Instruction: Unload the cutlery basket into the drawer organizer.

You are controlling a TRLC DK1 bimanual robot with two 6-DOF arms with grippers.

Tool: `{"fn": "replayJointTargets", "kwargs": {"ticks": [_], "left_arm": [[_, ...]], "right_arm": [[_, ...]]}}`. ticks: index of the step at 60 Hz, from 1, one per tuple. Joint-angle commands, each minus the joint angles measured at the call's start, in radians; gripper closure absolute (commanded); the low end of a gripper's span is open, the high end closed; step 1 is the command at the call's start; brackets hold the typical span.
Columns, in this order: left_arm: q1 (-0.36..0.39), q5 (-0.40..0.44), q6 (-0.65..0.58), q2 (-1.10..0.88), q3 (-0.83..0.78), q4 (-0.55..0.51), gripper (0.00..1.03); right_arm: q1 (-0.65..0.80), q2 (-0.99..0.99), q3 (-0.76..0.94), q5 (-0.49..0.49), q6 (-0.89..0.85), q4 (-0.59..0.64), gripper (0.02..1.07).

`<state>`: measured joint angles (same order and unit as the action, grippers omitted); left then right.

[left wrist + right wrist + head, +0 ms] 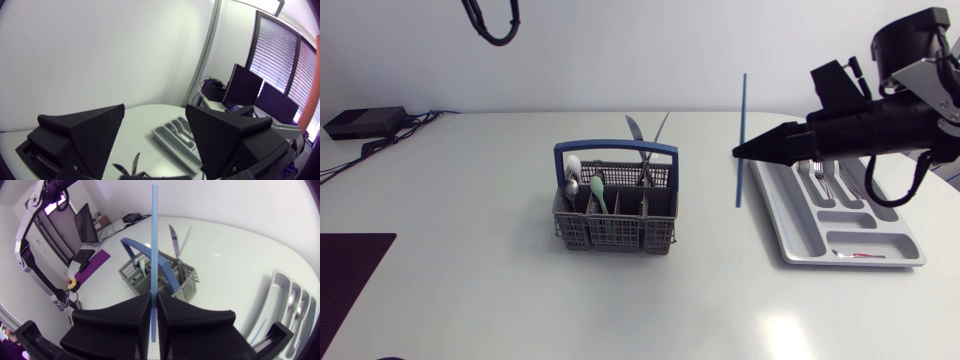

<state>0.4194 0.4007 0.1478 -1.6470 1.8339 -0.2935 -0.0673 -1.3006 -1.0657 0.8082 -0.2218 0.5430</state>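
Jaws of level right arm (pixel 880 125) pinch upright blue stick (pixel 741 140) beside organizer (pixel 798 240); left jaws gape empty.

Right end effector (pixel 740 152) holds blue straw (pixel 743 100) upright beside organizer (pixel 800 236).

A white table (pixel 470 300) fills the scene. At its near left corner lies a dark purple mat (pixel 350 285), flat, running off the edge. At the far left sits a low black box (pixel 362 122), and black cables (pixel 420 117) run from it along the far edge and the left side. A pale glare (pixel 785 335) shows near right
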Motion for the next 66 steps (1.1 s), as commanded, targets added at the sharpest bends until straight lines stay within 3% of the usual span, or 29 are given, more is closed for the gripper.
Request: {"fn": "replayJointTargets", "kwargs": {"ticks": [1,19,31,50,66], "left_arm": [[-0.018,-0.019,-0.109,0.044,0.008,-0.044,0.14],[-0.087,-0.046,-0.346,0.13,-0.137,-0.194,0.14],[-0.128,-0.046,-0.583,0.153,-0.249,-0.315,0.14],[-0.139,-0.048,-0.771,0.22,-0.504,-0.283,0.14],[-0.168,-0.048,-0.858,0.268,-0.633,-0.251,0.14]], "right_arm": [[0.069,0.012,0.027,-0.023,-0.076,0.034,1.01],[0.273,-0.144,0.009,-0.17,-0.183,0.052,1.01],[0.331,-0.307,-0.028,-0.296,-0.179,0.017,1.01],[0.322,-0.503,-0.083,-0.449,-0.099,-0.063,1.01],[0.305,-0.575,-0.117,-0.503,-0.063,-0.067,0.97]]}}
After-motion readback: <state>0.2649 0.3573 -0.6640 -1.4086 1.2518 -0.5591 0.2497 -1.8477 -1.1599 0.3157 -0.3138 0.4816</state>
